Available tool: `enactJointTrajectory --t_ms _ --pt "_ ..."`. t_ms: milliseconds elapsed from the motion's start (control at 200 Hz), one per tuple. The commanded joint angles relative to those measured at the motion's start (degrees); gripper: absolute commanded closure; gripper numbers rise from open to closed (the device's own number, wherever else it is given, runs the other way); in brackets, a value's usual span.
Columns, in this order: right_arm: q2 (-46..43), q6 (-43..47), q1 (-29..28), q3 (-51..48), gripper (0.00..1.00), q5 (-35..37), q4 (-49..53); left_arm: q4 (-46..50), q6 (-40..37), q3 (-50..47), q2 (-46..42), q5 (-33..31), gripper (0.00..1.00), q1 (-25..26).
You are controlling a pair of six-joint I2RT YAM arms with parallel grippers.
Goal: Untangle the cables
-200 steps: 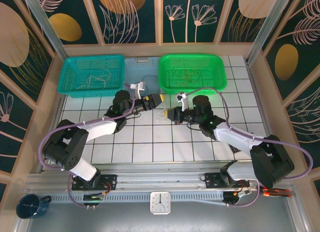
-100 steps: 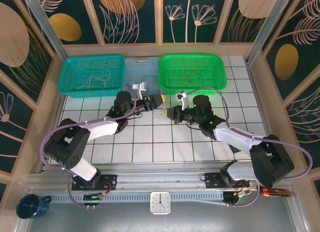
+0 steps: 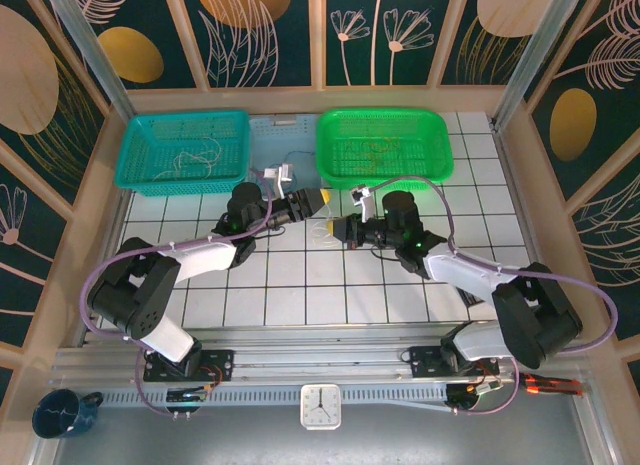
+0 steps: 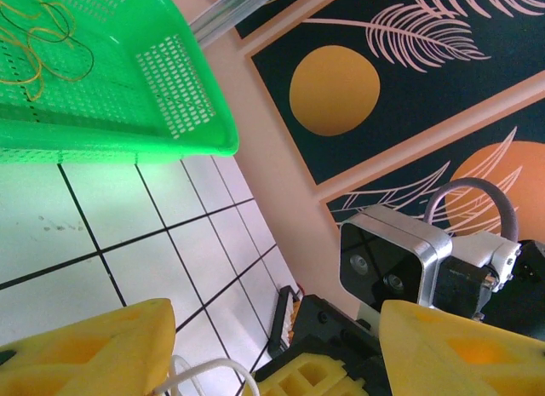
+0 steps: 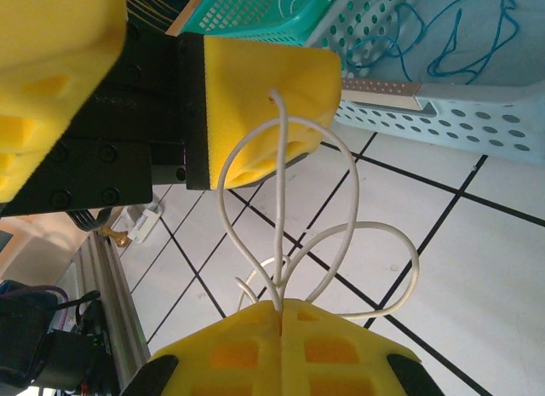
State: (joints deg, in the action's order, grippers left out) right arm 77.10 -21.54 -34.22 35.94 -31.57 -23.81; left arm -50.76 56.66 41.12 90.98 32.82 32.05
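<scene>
Clamped at 6 o'clock of the right wrist view in the clenched right gripper [image 5: 279,309]: white cable [image 5: 349,230], looping toward 12 o'clock in front of a finger [image 5: 264,89] of the left gripper [image 4: 272,336]. Released there, jaws apart, loop lying between them at 6 o'clock.

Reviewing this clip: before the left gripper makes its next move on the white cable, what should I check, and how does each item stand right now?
1. Anchor: the right gripper is shut on the white cable: ok.
2. Opening: the left gripper has its jaws apart, with a cable loop between them: ok.
3. Clearance: its finger is close to the right gripper, but a gap shows: ok.
4. Untangled: the cable's loops cross one another: not ok.
5. Which strand the left gripper would catch: cannot tell.
6. The cable is apart from the green basket: ok.
</scene>
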Motion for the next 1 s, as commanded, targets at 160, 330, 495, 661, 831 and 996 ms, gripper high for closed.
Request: enactJointTrajectory --t_ms 160,330,495,661,831,996 --pt "-0.1 -0.3 -0.2 0.0 1.0 0.2 -1.0 0.8 -3.3 0.2 -1.9 -3.3 0.27 0.4" --pt "-0.5 -0.1 -0.2 -0.1 1.0 0.9 -0.6 0.5 -3.1 0.0 -1.5 -3.2 0.24 0.3" --pt "0.1 -0.3 -0.2 -0.1 1.0 1.2 -0.8 -0.7 -2.1 -0.4 -1.5 -2.5 0.26 0.3" --pt "1.5 -0.8 -0.7 0.6 1.0 1.3 -1.8 -1.9 -1.4 -0.8 -1.4 -2.0 0.32 0.4" --pt "3.6 -0.6 -2.1 2.0 1.0 1.3 -2.0 -3.1 -0.7 -1.4 -1.2 -1.8 0.36 0.4" --pt "4.2 -0.5 -2.8 3.1 1.0 1.6 -1.9 -3.2 -0.9 -1.7 -0.9 -1.8 0.4 0.3"
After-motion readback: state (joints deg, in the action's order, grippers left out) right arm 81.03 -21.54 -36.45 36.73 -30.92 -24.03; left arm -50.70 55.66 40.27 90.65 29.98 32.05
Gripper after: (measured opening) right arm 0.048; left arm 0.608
